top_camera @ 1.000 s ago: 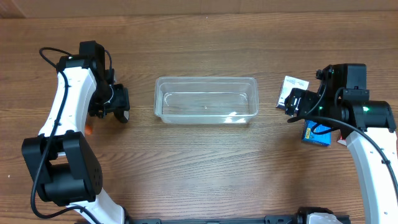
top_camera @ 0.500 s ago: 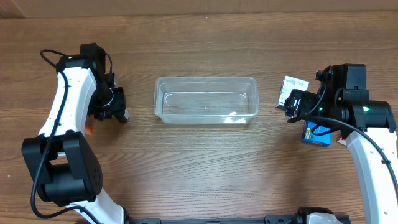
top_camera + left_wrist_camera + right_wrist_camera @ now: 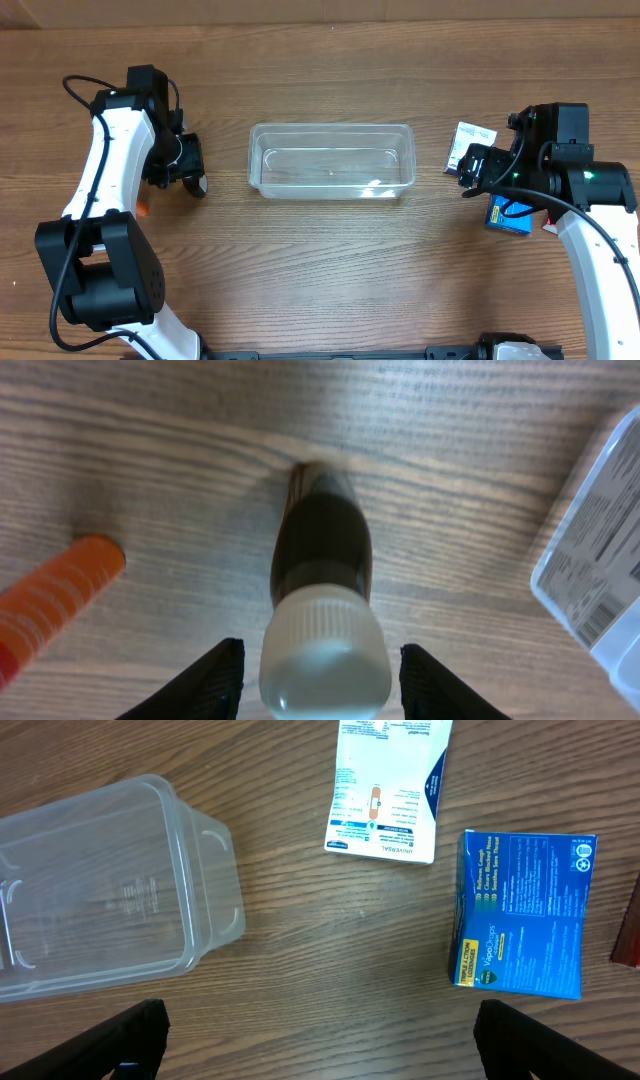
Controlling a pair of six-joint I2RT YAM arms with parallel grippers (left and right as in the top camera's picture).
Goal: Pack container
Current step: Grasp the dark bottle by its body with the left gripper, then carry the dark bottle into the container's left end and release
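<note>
Wood-grain surface fills the left wrist view, where a dark bottle (image 3: pixel 322 575) with a white cap is seen standing upright, cap toward 6 o'clock. The left fingers (image 3: pixel 222 678) are spread either side of the cap, not touching it. An orange object (image 3: pixel 55 600) lies at 8 o'clock. Round and taken only at the cap, the bottle could well be tipped or squeezed out of the grip.

In the right wrist view, the right fingers (image 3: pixel 130 1038) are spread wide and nothing is held. A white packet (image 3: pixel 388 785) is seen at 12 o'clock and a blue box (image 3: pixel 522 915) at 3.

From overhead, the container (image 3: pixel 331 161) is seen at the centre, mouth up, empty, its long axis running from 9 to 3 o'clock. Being light, it could be shoved if clipped.
</note>
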